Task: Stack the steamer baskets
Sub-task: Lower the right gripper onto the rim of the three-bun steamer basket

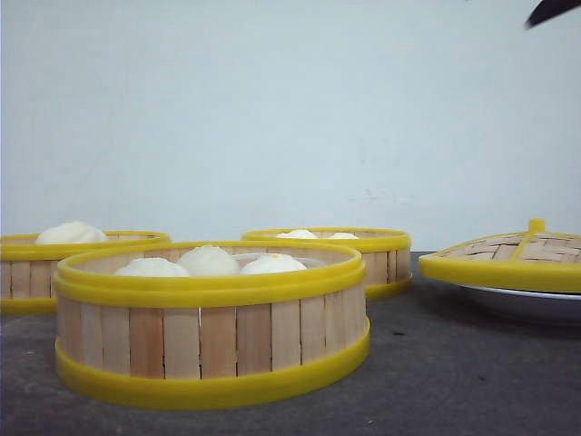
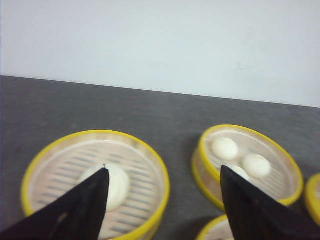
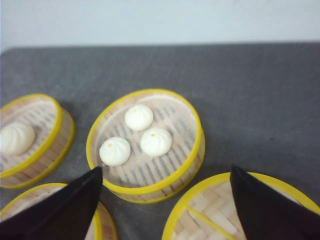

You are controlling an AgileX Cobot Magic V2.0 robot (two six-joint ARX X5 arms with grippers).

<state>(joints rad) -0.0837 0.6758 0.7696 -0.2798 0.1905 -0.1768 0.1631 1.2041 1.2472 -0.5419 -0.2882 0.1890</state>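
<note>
Front view shows three steamer baskets standing apart on the dark bench (image 1: pixel 454 363), none yet stacked. The nearest basket (image 1: pixel 211 322) holds three white buns (image 1: pixel 209 262). The far-left basket (image 1: pixel 54 268) is cut off by the frame edge and holds one larger bun (image 1: pixel 71 233). The rear basket (image 1: pixel 349 259) sits behind and to the right of the nearest one, with small buns just showing above its rim. At the right, the woven lid (image 1: pixel 508 259) rests on a white plate (image 1: pixel 531 304).

Both arms hang above the bench, holding nothing. The left gripper (image 2: pixel 162 207) has its jaws wide, hovering between the single-bun basket (image 2: pixel 95 182) and a three-bun basket (image 2: pixel 247 165). The right gripper (image 3: pixel 165 210) is also spread wide, above the gap between a three-bun basket (image 3: pixel 145 145) and the lid (image 3: pixel 240 207).

Several risks seem likely. The baskets are round with smooth plastic rims, so a pinch on the wall could slip or tip the basket and roll the buns out. Jaws closing over a rim could also dent a bun lying near the wall. The buns rise close to rim height, so a basket set down off-centre may press on them or sit crooked. With baskets and lid so near one another, a descending finger could nudge a neighbour.
</note>
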